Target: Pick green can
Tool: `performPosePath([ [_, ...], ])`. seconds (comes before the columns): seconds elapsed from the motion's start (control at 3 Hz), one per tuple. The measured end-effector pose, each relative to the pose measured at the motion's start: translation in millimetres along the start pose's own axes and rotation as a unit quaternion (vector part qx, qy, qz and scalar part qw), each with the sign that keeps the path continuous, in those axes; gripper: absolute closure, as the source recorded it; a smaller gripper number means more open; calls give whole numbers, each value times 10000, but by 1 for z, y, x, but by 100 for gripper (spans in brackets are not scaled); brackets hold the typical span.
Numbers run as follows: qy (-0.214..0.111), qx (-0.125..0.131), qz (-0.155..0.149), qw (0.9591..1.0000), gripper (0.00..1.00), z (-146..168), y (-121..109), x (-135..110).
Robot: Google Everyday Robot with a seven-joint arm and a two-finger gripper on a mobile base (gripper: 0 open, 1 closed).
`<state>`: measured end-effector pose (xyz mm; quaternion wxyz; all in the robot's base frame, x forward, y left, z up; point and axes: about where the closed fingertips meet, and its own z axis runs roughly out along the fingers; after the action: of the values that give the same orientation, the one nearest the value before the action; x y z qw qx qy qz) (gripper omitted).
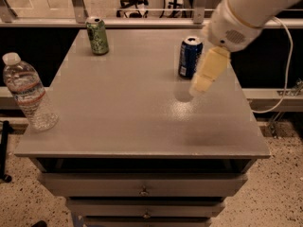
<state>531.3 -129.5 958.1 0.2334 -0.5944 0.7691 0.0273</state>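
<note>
The green can stands upright near the far left corner of the grey table. It has a mottled light-green pattern and a silver top. A dark blue can stands at the far right of the table. My gripper hangs over the right side of the table, just right of and in front of the blue can, with the white arm reaching in from the upper right. It is far to the right of the green can and holds nothing.
A clear plastic water bottle stands at the table's left edge near the front. Drawers sit under the tabletop. A metal railing runs behind the table. A cable hangs at the right.
</note>
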Motion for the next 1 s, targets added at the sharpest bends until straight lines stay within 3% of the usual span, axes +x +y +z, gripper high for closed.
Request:
performPosePath([
  [0.33,-365,42,-8,9993,0,19,-19,-57],
  [1.0,-448,50,7,9990,0,20,-19,-60],
])
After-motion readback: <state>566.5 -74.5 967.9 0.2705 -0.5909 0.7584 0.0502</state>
